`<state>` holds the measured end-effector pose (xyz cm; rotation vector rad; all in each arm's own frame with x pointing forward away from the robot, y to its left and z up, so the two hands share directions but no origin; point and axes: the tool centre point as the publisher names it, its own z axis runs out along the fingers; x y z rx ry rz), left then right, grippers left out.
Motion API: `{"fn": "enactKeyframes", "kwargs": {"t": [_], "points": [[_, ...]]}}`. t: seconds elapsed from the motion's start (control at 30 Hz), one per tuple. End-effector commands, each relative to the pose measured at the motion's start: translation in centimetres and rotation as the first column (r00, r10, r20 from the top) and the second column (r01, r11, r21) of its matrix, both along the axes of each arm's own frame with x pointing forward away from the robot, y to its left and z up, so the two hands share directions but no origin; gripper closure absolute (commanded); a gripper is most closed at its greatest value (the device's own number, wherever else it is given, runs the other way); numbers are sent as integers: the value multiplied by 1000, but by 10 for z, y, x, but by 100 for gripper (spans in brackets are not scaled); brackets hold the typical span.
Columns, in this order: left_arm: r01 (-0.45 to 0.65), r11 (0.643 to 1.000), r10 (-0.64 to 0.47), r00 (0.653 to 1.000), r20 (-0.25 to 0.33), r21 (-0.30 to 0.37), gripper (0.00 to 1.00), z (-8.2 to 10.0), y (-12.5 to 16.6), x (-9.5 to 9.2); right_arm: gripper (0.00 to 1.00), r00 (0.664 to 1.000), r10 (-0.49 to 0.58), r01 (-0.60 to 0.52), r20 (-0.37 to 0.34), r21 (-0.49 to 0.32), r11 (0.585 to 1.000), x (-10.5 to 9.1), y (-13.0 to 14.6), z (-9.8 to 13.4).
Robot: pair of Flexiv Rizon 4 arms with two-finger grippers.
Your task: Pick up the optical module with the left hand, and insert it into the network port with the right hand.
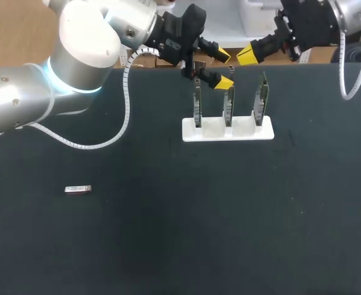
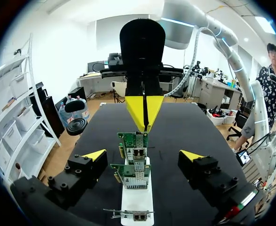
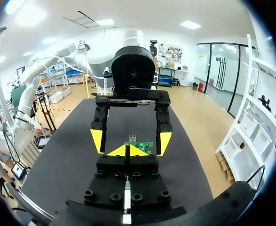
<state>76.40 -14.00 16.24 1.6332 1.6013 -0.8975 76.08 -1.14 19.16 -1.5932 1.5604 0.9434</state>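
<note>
Optical module [image 1: 77,189]: small silvery piece lying flat on the black table [image 1: 168,246], toward my left side, well apart from both grippers and from the holder
Holder [image 1: 227,130]: white block near the table's far edge, carrying three green network cards [image 1: 228,106] that stand upright in a row
Network port [image 2: 138,154]: metal cage on the card farthest ahead of the left arm's fingers; the next card nearer bears one like it
Left gripper [image 1: 223,69]: hangs above the holder, over the left and middle cards; its arm comes in from the left and reaches past the middle
Left jaws: spread wide, holding nothing; in the left wrist view the row of cards runs between the two fingers, apart from both
Right gripper [image 1: 249,55]: at the table's far edge, above and beyond the right-hand card, facing the left gripper across the cards
Right jaws: yellow tips pressed together into one point, nothing between them
</note>
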Motion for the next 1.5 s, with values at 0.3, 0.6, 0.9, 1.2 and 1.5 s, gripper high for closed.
{"fn": "enactKeyframes", "kwargs": {"t": [0.3,0.6,0.9,1.2,1.5], "points": [[0,1000,0,1000,2,-1,0,0,0,0,100,999,33,-33,-8,5,999,13,15,-6],[0,1000,0,1000,2,-1,0,0,0,0,100,999,41,-41,-10,7,999,19,21,-6],[0,1000,0,1000,2,-1,0,0,0,0,100,998,47,-47,-29,-4,999,17,21,-11],[0,1000,0,1000,2,-1,0,0,0,0,100,998,37,-38,-47,-14,999,13,16,-14],[0,1000,0,1000,2,-1,0,0,0,0,100,998,36,-37,-58,-16,999,12,17,-18]]}}
